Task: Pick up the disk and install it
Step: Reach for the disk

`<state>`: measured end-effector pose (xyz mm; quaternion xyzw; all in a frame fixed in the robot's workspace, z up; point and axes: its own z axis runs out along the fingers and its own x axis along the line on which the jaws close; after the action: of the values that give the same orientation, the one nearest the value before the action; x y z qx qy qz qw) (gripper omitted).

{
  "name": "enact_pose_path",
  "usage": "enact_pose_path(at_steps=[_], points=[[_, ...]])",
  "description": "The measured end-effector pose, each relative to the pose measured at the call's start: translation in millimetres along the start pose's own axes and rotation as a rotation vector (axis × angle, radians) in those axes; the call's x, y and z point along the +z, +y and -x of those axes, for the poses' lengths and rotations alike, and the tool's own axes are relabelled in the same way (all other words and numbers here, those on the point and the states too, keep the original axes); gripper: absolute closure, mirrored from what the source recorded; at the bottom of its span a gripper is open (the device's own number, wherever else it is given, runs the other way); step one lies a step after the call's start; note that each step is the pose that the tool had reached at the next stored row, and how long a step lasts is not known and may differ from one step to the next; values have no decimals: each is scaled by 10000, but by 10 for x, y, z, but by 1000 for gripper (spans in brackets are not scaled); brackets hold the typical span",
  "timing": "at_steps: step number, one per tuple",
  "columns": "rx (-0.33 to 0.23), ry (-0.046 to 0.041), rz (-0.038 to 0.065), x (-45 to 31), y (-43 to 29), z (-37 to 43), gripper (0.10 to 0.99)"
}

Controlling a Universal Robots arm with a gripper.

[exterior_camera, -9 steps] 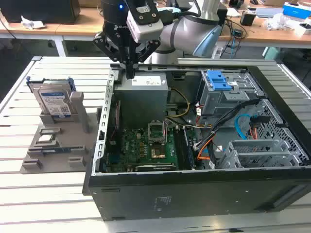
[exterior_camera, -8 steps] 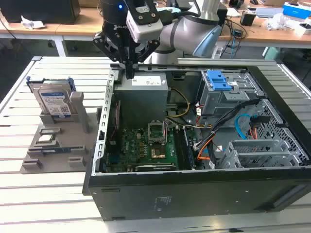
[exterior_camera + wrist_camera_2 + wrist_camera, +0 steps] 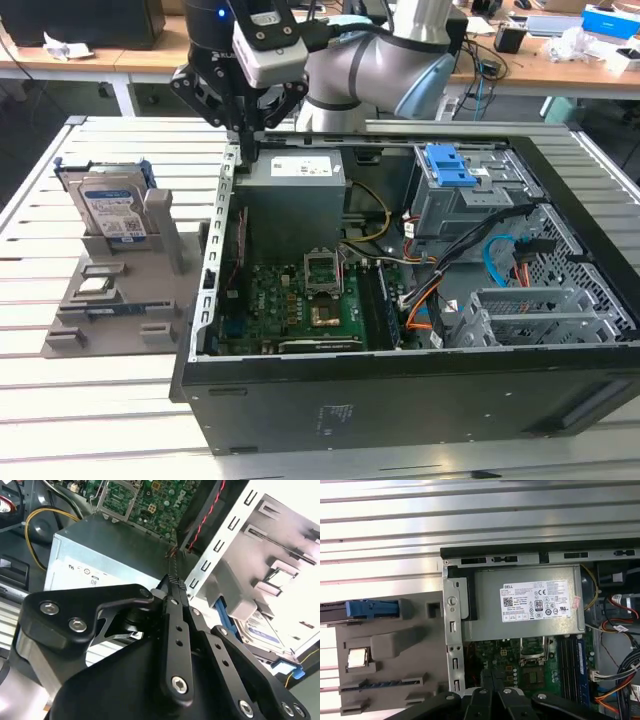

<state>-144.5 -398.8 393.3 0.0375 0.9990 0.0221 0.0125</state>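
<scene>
One open computer case [image 3: 400, 400] with one motherboard [image 3: 290, 305], one power supply [image 3: 295, 175] and one blue latch [image 3: 450, 165]; one grey fixture [image 3: 110, 320] bearing one disk [image 3: 112, 210] and one processor chip [image 3: 358, 658]; one robot arm [image 3: 380, 70], one gripper [image 3: 243, 155].

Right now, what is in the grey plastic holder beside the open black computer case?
The blue-framed silver disk stands upright in the grey holder; a square chip lies flat. The disk's lower edge is hidden by its slot.
</scene>
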Motion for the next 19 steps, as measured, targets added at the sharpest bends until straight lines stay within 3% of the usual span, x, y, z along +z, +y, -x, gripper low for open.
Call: enact_pose_path(at_steps=[8,10,13,17,19], points=[[0,0,0,-5,-14,-192,980],[-1,0,0,-8,-24,-321,980],[-1,0,0,-11,-29,-396,980],[-2,0,0,-16,-43,-578,980],[-1,0,-1,-17,-46,-615,980]])
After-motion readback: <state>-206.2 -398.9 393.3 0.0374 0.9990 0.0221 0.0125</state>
